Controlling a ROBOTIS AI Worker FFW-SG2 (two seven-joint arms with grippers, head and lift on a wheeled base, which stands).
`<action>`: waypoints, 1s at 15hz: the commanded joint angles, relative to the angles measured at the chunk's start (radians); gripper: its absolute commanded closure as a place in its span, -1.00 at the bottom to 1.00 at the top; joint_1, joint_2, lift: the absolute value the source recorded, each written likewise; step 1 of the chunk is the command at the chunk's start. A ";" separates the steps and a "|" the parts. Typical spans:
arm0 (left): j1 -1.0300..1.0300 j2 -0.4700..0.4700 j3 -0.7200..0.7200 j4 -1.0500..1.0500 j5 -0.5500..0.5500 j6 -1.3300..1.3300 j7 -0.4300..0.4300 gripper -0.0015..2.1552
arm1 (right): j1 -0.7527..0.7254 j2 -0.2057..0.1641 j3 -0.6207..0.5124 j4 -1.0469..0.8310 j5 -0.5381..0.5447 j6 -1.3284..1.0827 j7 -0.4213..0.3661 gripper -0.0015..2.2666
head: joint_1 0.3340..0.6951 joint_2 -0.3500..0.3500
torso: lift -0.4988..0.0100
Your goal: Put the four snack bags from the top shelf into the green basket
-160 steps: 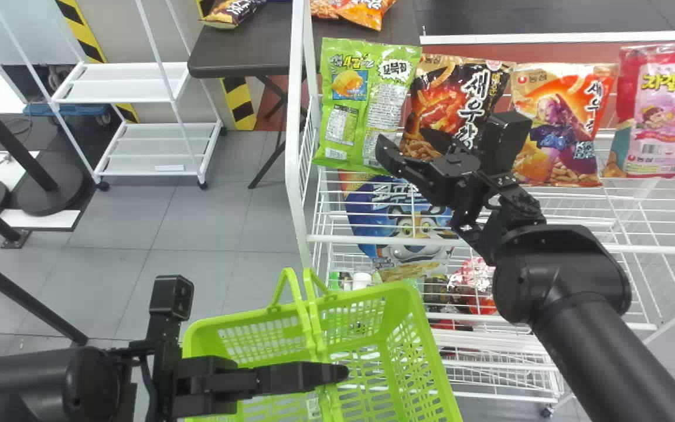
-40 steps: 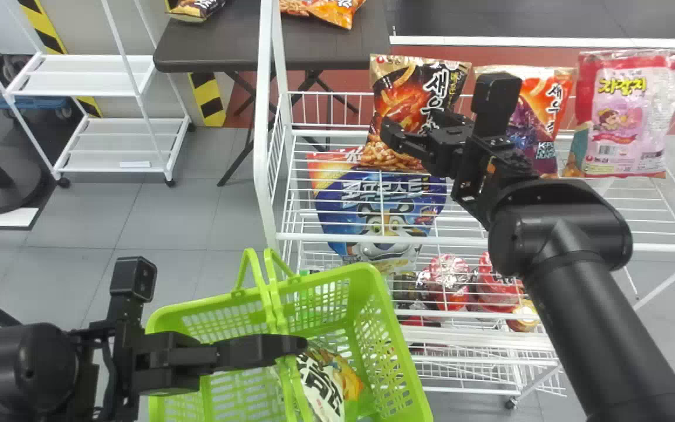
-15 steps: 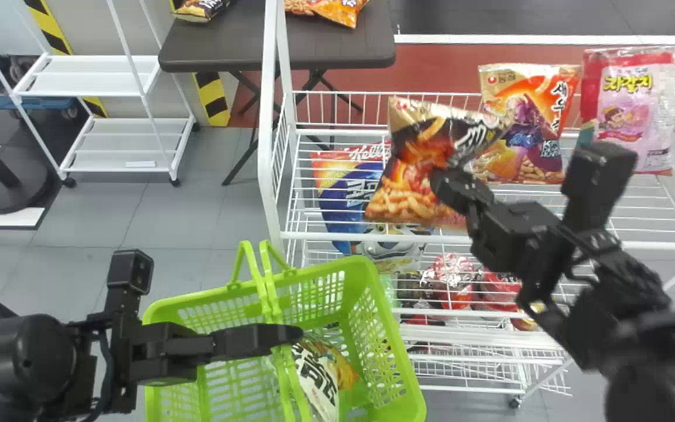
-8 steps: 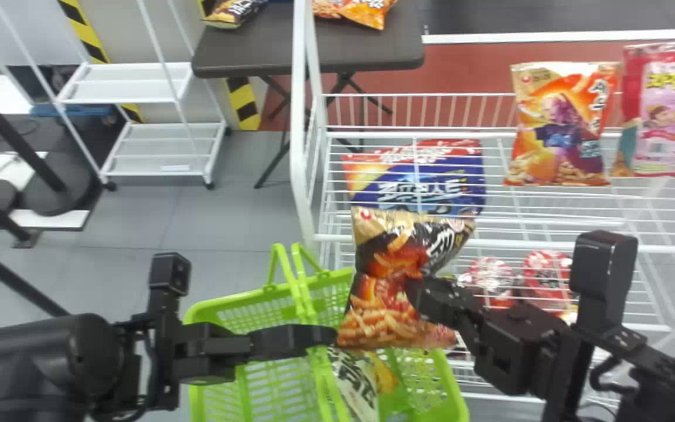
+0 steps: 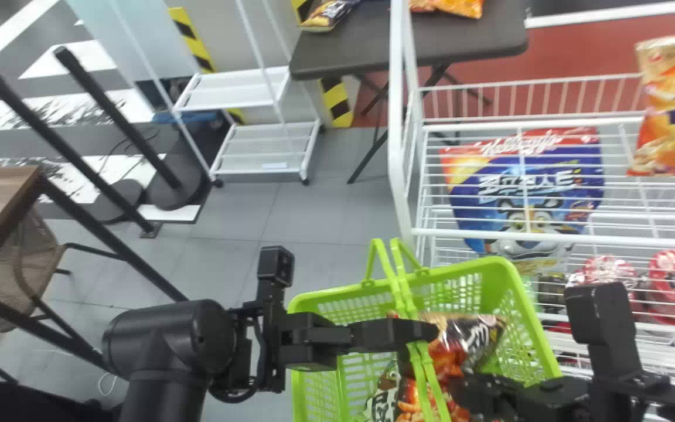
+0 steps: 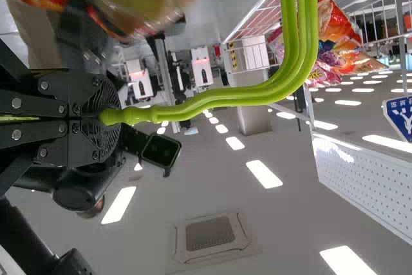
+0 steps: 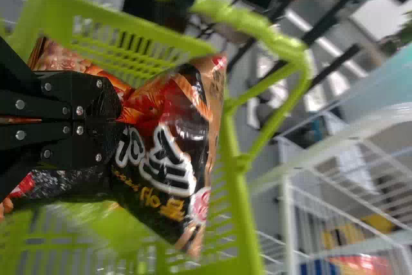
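My green basket [image 5: 516, 278] is open-topped with slotted sides, its two handles [image 6: 251, 96] raised side by side and pinched in my left gripper [image 5: 425, 332]. I hold the black, red and tan snack bag [image 5: 481, 336] in my right gripper [image 5: 460, 390], plump and tilted within the basket, behind the handles in the head view. A white bag with black lettering [image 5: 380, 403] lies low beside it. The orange-and-purple bag [image 5: 674, 114] stands on the top shelf [image 5: 525, 122], a pinkish bag [image 6: 322, 74] near it.
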 commanded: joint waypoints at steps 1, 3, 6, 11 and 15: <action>0.000 0.000 -0.004 -0.003 0.002 0.000 -0.011 0.99 | -0.069 0.003 0.020 0.115 -0.009 0.045 0.070 -1.00 | 1.00 0.95 | 0.96; 0.002 0.003 0.001 -0.003 0.002 0.000 -0.011 0.99 | -0.065 0.003 -0.017 0.103 -0.035 0.002 0.131 -0.97 | 1.00 1.00 | 0.96; 0.005 0.006 0.005 -0.003 0.005 0.000 -0.011 0.99 | -0.039 0.003 -0.169 -0.022 -0.110 -0.001 0.157 -0.95 | 1.00 1.00 | 0.96; 0.008 0.006 0.007 -0.003 0.005 0.000 -0.011 0.99 | -0.114 0.014 -0.388 -0.039 0.022 -0.295 0.086 -0.95 | 1.00 0.40 | 0.96; 0.011 0.006 0.007 -0.003 0.011 -0.003 -0.011 0.99 | -0.298 0.015 -0.437 0.184 0.178 -0.455 0.036 -0.94 | 1.00 -0.16 | 0.96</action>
